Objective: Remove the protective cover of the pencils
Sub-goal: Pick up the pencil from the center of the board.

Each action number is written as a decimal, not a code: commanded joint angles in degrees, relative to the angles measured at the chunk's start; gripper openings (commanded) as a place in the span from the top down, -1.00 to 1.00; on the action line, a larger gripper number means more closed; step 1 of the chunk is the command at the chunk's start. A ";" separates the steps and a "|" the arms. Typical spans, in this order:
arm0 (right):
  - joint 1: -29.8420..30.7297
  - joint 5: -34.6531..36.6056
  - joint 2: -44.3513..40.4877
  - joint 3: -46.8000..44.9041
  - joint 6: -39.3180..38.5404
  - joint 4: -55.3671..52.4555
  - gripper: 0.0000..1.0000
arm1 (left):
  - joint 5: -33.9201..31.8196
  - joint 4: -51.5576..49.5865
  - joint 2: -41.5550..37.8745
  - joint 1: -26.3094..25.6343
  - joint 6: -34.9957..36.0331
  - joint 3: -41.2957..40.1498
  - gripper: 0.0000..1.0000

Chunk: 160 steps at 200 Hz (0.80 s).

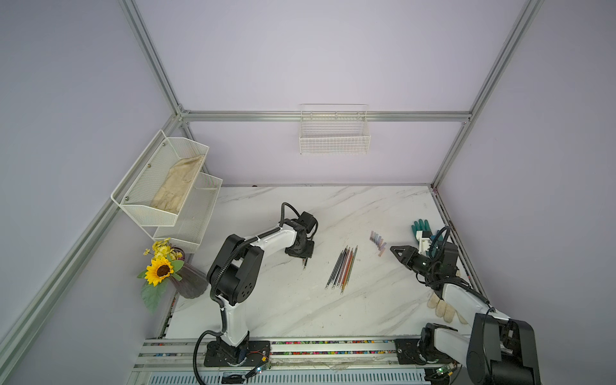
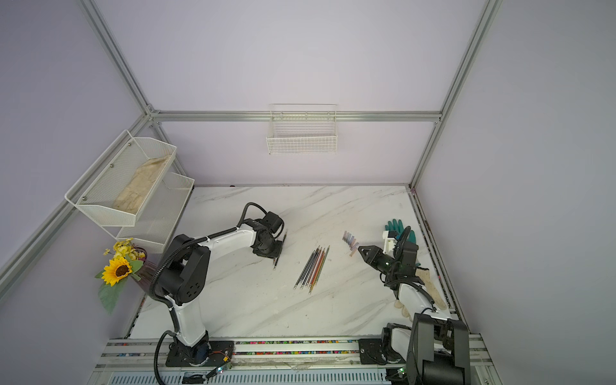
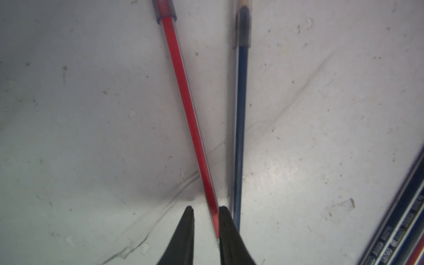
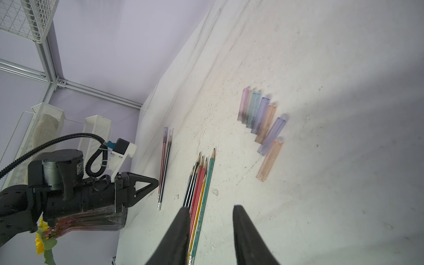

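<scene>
The pencils are lying bundled on the worktop near the loose covers, a capped red pencil is lying farther off with its end between the slightly parted left jaws, and the released right jaws are hovering just beside those covers.

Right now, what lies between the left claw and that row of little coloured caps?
The bundle of uncapped pencils, visible in both top views.
</scene>
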 commanded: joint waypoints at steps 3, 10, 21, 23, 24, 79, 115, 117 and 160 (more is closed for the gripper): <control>0.24 0.13 -0.05 -0.82 -0.30 2.11 0.30 | 0.76 0.78 0.95 -0.05 -0.48 2.67 0.57; 0.23 0.14 0.02 -0.84 -0.25 2.11 0.30 | 0.68 0.67 1.26 0.00 -0.44 2.79 0.57; 0.25 0.14 0.08 -0.77 -0.32 2.11 0.30 | 0.51 0.53 1.82 -0.04 -0.35 2.86 0.57; 0.21 0.14 0.07 -0.79 -0.36 2.11 0.29 | 0.50 0.44 1.92 -0.06 -0.35 2.95 0.57; 0.23 0.14 0.08 -0.80 -0.36 2.11 0.30 | 0.50 0.38 1.97 -0.06 -0.35 3.01 0.57; 0.30 0.19 0.23 -0.77 -0.28 2.20 0.30 | -1.22 -0.64 2.65 0.07 -0.52 3.08 0.58; 0.32 0.22 0.30 -0.79 -0.28 2.20 0.30 | -4.34 -3.21 1.66 0.77 -0.33 2.56 0.62; 0.34 0.22 0.34 -0.81 -0.28 2.20 0.30 | -4.75 -3.48 1.60 0.80 -0.39 2.54 0.62; 0.33 0.22 0.36 -0.80 -0.28 2.29 0.30 | -5.82 -5.33 1.97 0.85 0.09 2.53 0.63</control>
